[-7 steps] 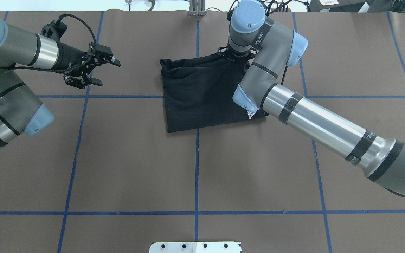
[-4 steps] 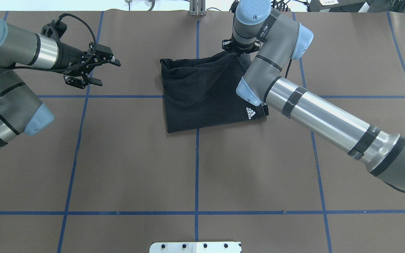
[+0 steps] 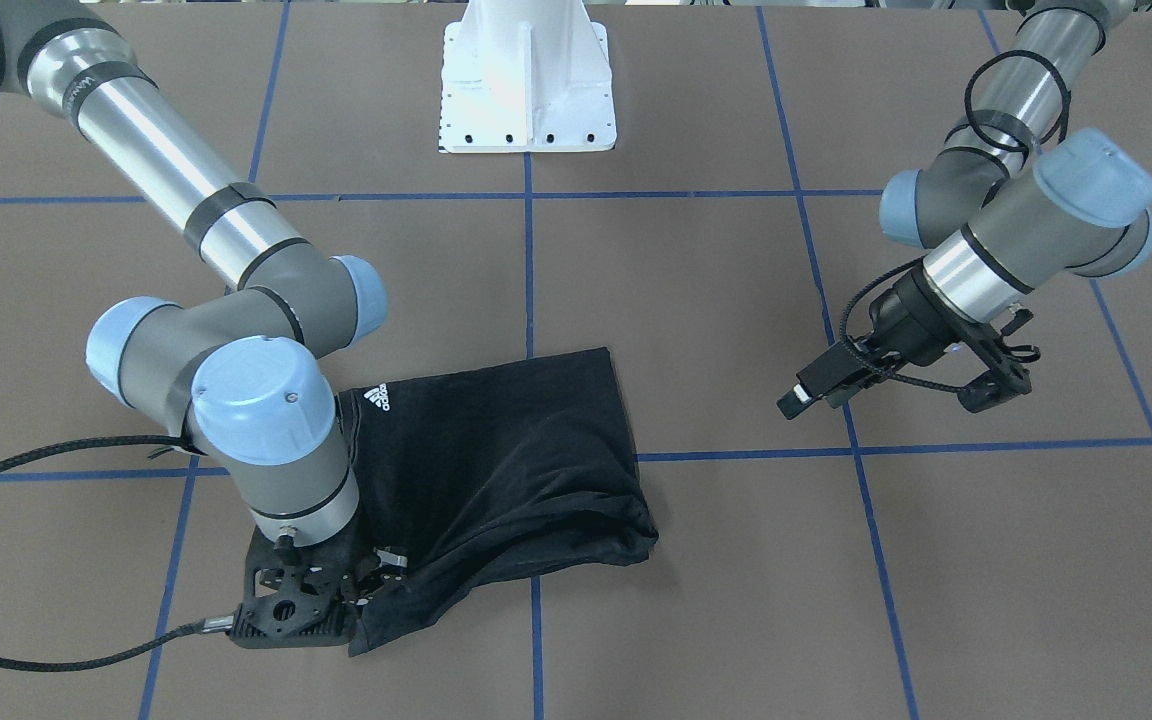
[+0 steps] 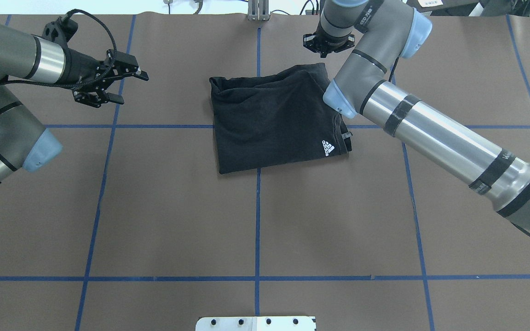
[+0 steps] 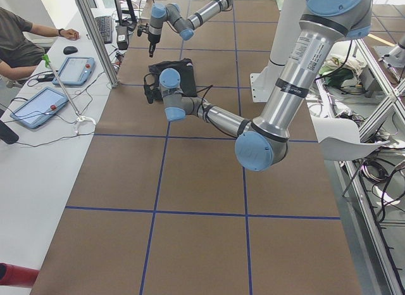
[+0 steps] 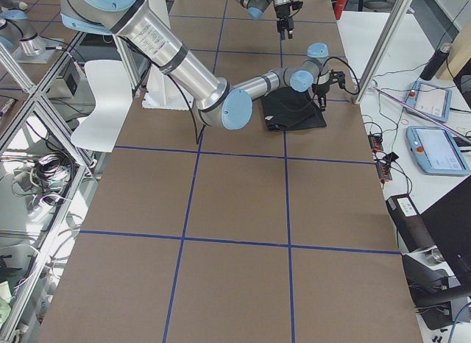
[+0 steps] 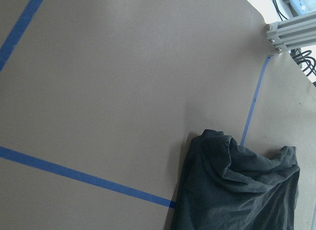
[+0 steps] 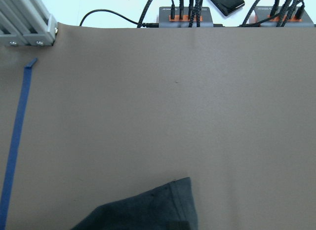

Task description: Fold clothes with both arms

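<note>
Black shirt [image 4: 274,124] lies folded on the tabletop [image 4: 154,207] — likely why the left tool [image 4: 131,88] hangs spread well clear; right tool [image 3: 316,600] past its far edge, gripper shut.

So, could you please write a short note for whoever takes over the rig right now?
Left gripper: open, empty, hovering well off to the robot's left of the T-shirt.
Right gripper: over the T-shirt's far right corner; it is shut.
T-shirt: lies on the table near the centre line, folded into a compact rectangle, white logo facing up at the near right corner.
Done: the main folds appear made.
Left: the far edge looks bunched and probably needs smoothing; then move both arms clear.
</note>
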Robot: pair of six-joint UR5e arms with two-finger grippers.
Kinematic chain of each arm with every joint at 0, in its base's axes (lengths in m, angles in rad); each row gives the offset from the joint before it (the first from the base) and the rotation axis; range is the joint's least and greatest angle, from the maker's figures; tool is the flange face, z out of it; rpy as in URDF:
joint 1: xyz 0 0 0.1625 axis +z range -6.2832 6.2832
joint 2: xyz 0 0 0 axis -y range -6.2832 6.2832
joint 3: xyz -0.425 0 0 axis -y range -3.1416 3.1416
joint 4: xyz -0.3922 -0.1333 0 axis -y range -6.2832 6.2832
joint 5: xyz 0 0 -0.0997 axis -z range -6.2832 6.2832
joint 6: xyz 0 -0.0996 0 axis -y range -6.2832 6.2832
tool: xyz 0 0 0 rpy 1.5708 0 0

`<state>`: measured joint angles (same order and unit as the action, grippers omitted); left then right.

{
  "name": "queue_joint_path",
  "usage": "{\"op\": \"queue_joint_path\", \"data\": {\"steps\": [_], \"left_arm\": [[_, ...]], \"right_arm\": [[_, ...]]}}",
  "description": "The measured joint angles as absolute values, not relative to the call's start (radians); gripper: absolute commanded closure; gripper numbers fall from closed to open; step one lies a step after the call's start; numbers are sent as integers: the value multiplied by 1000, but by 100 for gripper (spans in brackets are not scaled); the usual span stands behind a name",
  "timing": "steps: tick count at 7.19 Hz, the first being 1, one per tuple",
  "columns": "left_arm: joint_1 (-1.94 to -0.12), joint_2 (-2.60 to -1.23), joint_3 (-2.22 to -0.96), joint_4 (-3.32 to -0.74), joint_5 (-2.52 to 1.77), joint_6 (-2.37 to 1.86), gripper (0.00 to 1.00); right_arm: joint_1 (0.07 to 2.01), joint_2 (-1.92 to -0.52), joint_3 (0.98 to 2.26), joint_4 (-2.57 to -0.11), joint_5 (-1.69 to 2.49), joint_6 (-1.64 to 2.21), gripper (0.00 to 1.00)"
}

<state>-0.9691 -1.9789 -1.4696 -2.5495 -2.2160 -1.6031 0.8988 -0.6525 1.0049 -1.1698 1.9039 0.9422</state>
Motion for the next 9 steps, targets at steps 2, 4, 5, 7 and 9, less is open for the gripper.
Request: {"op": "queue_joint_path", "data": {"steps": [2, 4, 5, 7, 9], "left_arm": [[-1033, -1908, -1510, -2547, -2211, -1425, 0], [-1129, -1807, -1561, -2540, -2211, -1191, 0], [-1182, -1759, -1572, -2522, -2212, -1022, 0], [-1279, -1682, -1582, -2491, -2214, -729, 0], [-1345, -1619, -1580, -2486, -2210, -514, 0]], "right_arm": [[957, -778, 1128, -1220, 1977, 875, 0], [1024, -871, 1272, -1403, 2010, 721, 0], [1070, -924, 1341, -1491, 2029, 619, 0], [1138, -1116, 1524, -1546, 2060, 443, 0], [1225, -1311, 1658, -1550, 2121, 372, 0]]}}
